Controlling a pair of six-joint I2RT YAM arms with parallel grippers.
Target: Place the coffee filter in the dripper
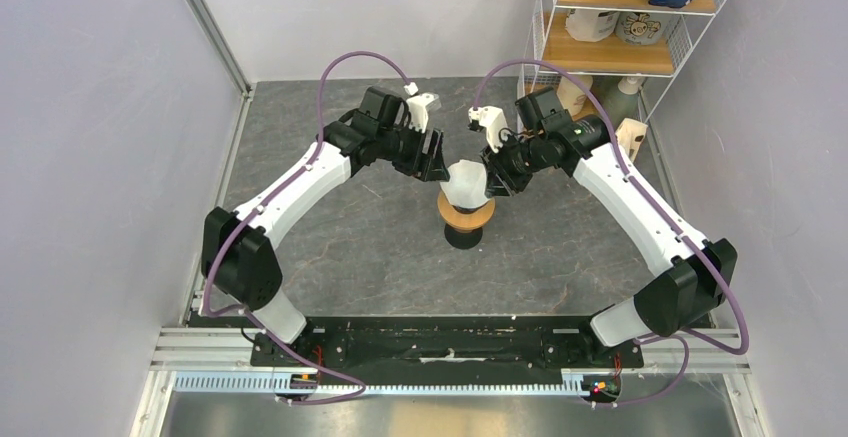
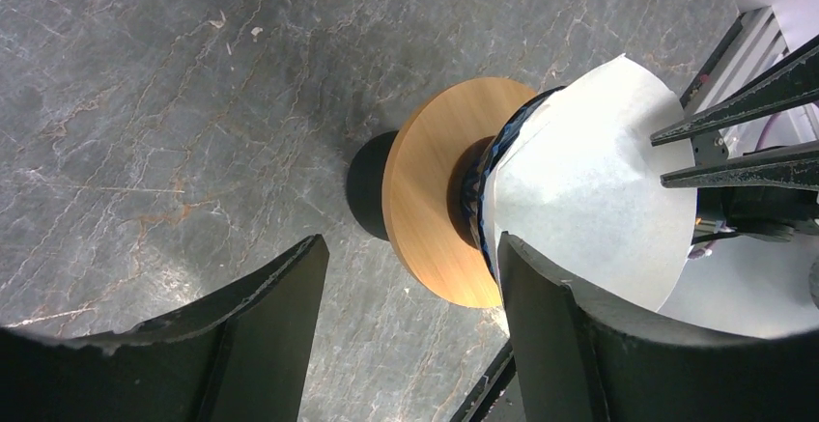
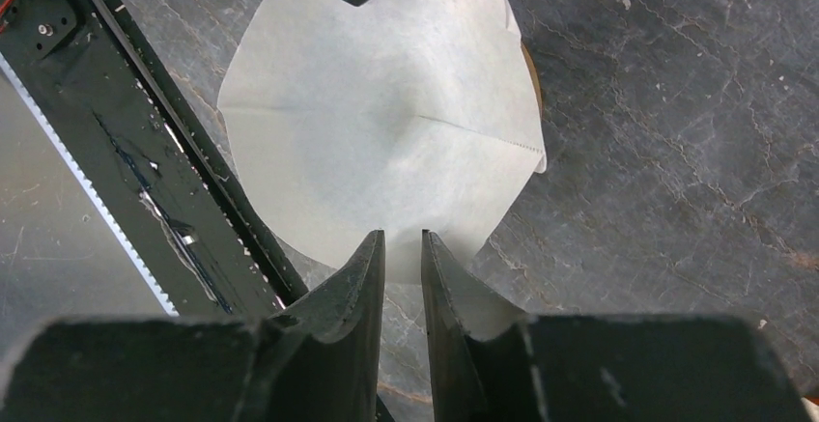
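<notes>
The white coffee filter (image 1: 467,181) sits open in the dripper at the table's middle. It fills the right wrist view (image 3: 386,123) and hides the dripper there. In the left wrist view the filter (image 2: 589,200) sticks out of the dripper's dark-blue rim (image 2: 490,166). My left gripper (image 1: 435,162) is open wide and empty (image 2: 410,248), right beside the filter's left side. My right gripper (image 1: 497,172) has its jaws a narrow gap apart (image 3: 399,239), with the filter's rim at the tips. Its fingers (image 2: 734,123) show at the filter's right edge.
The dripper rests on a flat orange ring (image 2: 430,200) over a dark rounded vessel (image 2: 367,185), both also in the top view (image 1: 467,215). A wire shelf rack (image 1: 620,17) with bags and bottles stands at the back right. A black rail (image 1: 450,342) runs along the near edge.
</notes>
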